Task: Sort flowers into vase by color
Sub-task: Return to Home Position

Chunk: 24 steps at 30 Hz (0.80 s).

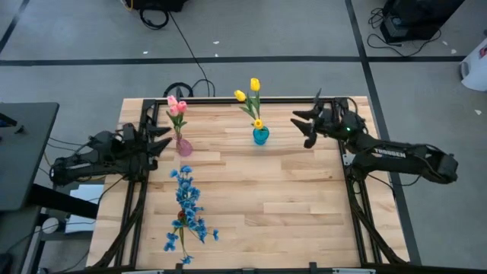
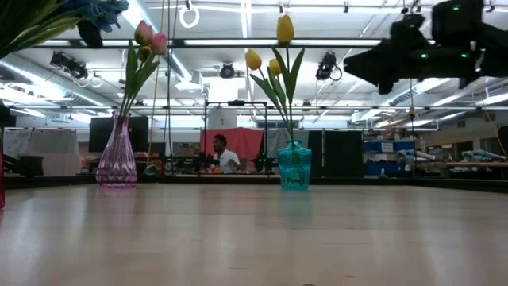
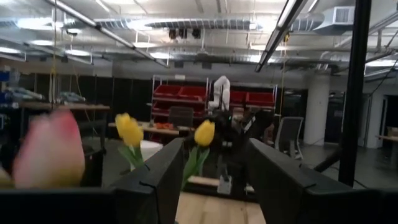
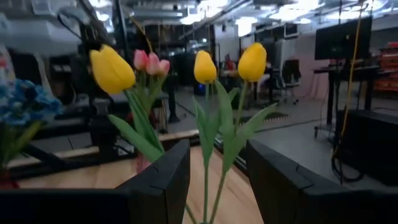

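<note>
Pink tulips (image 1: 176, 106) stand with their stems in a pink glass vase (image 1: 183, 146) at the table's far left. Yellow tulips (image 1: 247, 95) stand in a teal vase (image 1: 260, 135) at the far middle. A spray of small blue blossoms (image 1: 186, 205) rises from a reddish vase (image 4: 6, 180) at the near left. My left gripper (image 1: 165, 138) is open, raised, just left of the pink vase, pointing toward the table's right. My right gripper (image 1: 300, 129) is open, raised right of the teal vase, pointing at the yellow tulips (image 4: 205, 65).
Bare wooden tabletop (image 1: 289, 198) spreads over the middle and near right. Black cables (image 1: 183, 90) lie at the far edge. Beyond the table, a person (image 2: 226, 155) sits in the room.
</note>
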Motion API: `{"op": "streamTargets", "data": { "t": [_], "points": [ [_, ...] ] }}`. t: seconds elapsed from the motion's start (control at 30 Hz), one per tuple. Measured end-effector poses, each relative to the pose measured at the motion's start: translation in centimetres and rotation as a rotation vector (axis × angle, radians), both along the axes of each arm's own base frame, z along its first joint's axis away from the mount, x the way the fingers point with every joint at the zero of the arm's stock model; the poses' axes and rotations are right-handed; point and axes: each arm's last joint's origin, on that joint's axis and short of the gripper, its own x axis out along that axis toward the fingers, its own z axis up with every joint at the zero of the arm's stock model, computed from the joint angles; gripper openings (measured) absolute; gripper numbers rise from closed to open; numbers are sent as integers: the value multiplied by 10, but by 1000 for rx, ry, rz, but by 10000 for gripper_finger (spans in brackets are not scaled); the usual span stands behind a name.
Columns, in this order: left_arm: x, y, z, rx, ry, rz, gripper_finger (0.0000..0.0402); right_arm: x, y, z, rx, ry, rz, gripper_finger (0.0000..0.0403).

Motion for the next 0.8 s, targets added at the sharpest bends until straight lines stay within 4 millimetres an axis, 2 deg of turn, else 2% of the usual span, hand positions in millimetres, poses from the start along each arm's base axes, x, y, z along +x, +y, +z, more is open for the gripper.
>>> {"op": "streamTargets", "data": {
  "t": [0.2,0.43,0.6,0.67,0.8],
  "points": [
    [12,1,-28,-7,16,-3,182,-19,12,-13,18,-47,-39,165],
    [5,-1,-29,42,-74,-30,182,-40,22,-36,63,-90,-68,165],
    [11,-1,-47,19,-89,-86,182,-46,25,-34,94,-103,-65,164],
    [14,-1,-56,14,-113,-110,182,-48,28,-32,77,-121,-22,164],
    [15,-3,-59,27,-88,-147,182,-48,32,-31,53,-102,95,164]
  ]
}}
